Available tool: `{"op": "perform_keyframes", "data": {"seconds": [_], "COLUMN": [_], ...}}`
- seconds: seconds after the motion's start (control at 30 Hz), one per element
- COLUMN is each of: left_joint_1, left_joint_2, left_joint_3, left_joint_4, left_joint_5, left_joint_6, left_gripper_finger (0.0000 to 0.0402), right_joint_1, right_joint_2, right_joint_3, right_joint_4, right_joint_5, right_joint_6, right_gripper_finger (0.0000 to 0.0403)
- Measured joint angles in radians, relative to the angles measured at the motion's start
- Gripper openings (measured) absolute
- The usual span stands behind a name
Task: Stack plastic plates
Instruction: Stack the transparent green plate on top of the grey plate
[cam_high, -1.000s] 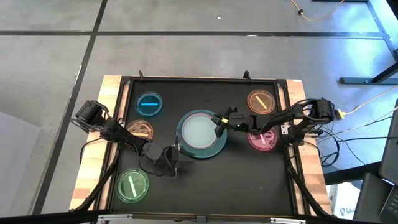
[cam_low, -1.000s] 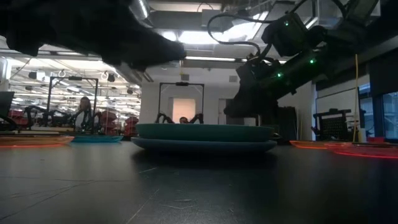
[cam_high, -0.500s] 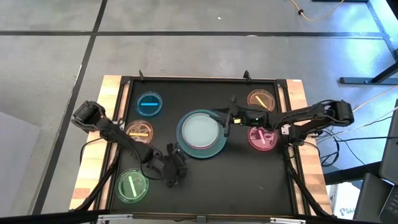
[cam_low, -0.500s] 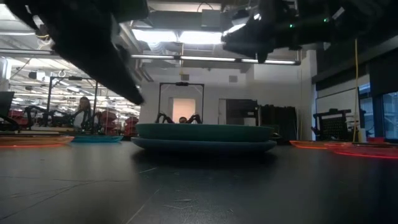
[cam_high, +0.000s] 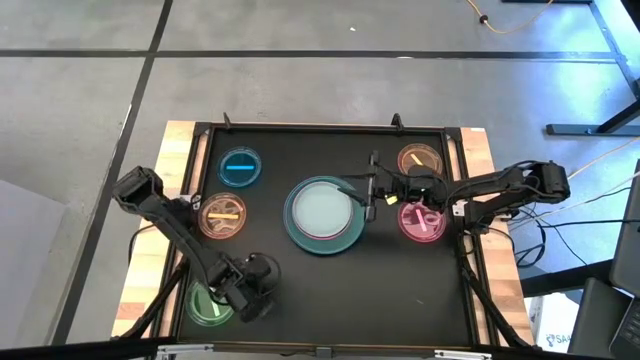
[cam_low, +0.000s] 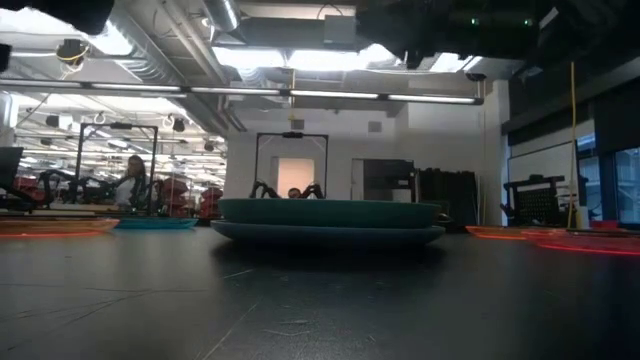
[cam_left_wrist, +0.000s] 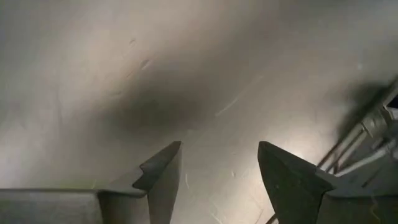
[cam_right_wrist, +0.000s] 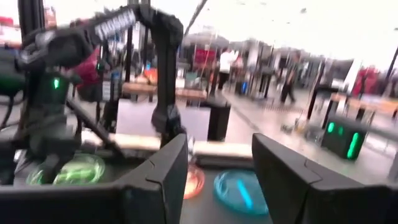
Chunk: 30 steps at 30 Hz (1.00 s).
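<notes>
The left gripper (cam_high: 250, 297), fingers spread and empty, is poised beside the green plate (cam_high: 207, 303); judged light, rigid, slippery; rim grasp advised.

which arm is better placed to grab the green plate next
Left, most likely. The left gripper hovers right beside the green plate at the table's near left corner, fingers open. The right gripper is across the table, at the edge of the big teal stack.
</notes>
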Motion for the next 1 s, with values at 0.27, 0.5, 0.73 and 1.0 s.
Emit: {"op": "perform_keyframes", "data": {"seconds": [0.27,0.5,0.73,1.0], "left_joint_1": [-0.025,-0.072,-0.113,-0.153], "left_joint_2": [0.0,0.0,0.007,0.04], "left_joint_3": [-0.001,-0.001,-0.002,-0.002], "left_joint_4": [-0.016,-0.06,-0.008,-0.046], "left_joint_5": [0.061,-0.049,-0.073,0.084], "left_joint_6": [-0.059,-0.002,0.024,-0.156], "left_gripper_finger": [0.0206,0.0206,0.0206,0.0206], "right_joint_1": [0.0,0.0,0.0,0.0], "right_joint_2": [0.001,0.048,0.074,0.074], "right_joint_3": [0.039,0.091,0.11,0.11], "right_joint_4": [0.079,0.078,0.08,0.064], "right_joint_5": [-0.027,-0.082,-0.106,-0.106], "right_joint_6": [-0.097,-0.135,-0.161,-0.162], "right_gripper_finger": [0.0172,0.0172,0.0172,0.0172]}}
